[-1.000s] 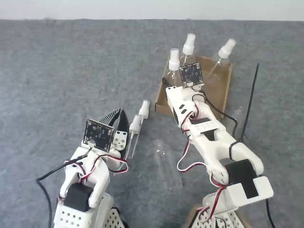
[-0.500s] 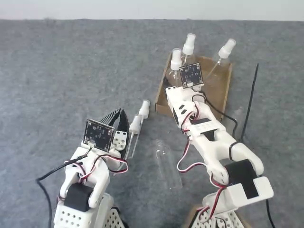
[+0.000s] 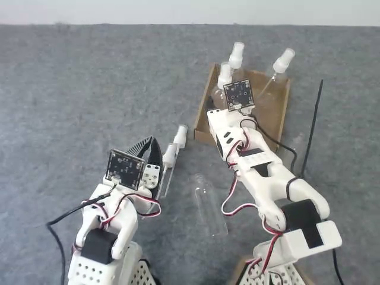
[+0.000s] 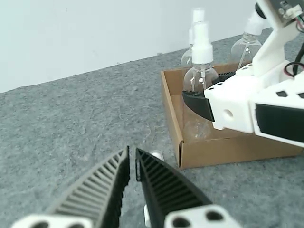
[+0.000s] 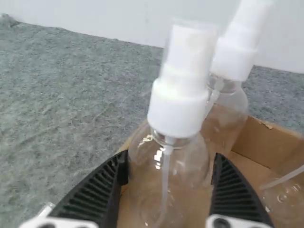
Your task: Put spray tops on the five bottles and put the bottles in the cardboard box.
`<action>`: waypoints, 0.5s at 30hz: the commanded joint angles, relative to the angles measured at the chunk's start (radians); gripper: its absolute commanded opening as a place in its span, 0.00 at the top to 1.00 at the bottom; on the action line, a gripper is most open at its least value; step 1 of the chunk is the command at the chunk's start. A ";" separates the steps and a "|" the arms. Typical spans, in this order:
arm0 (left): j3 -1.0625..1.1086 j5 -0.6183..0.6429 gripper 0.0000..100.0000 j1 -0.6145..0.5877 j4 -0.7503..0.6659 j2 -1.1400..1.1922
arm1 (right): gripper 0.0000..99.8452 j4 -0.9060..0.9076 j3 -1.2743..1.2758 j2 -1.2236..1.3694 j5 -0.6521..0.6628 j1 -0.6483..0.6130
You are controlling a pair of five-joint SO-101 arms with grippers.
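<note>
The capped bottle (image 5: 166,142) stands upright between the fingers of the right gripper (image 5: 169,164), long axis vertical and spray head up. The black fingers (image 5: 102,187) stand beside its belly, opening to let it go. In the high view it sits in the cardboard box (image 3: 274,119), by the wall toward 10 o'clock. Two other capped bottles stand farther in, one (image 3: 236,54) at 12 o'clock from it and one (image 3: 283,60) at 2 o'clock. From the left wrist view its base is below the box wall; whether it rests on the floor cannot be told. The move under way is a plain release, since the bottle is already inside the walls.

The right arm is stretched long toward 12 o'clock with its wrist over the box's near edge.

The left gripper (image 4: 132,159) has its fingers drawn almost together, holding nothing. Two loose spray tops (image 3: 169,155) (image 3: 180,134) lie just beside it at 1 o'clock. The uncapped bottle (image 3: 209,205) lies on its side at 4 o'clock, between the arms, on an 11-to-5 axis. The left arm is the nearer one to all three.
</note>
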 commanded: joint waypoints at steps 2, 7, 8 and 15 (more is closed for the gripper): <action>-0.008 0.002 0.99 0.003 -0.026 -0.017 | 0.78 -0.013 -0.003 -0.024 -0.002 0.007; -0.008 0.002 0.99 0.003 -0.026 -0.017 | 0.78 -0.012 -0.003 -0.028 -0.002 0.010; -0.008 0.002 0.99 0.003 -0.026 -0.017 | 0.78 -0.012 -0.003 -0.028 0.000 0.010; -0.008 0.002 0.99 0.002 -0.026 -0.017 | 0.78 -0.010 -0.003 -0.027 0.000 0.008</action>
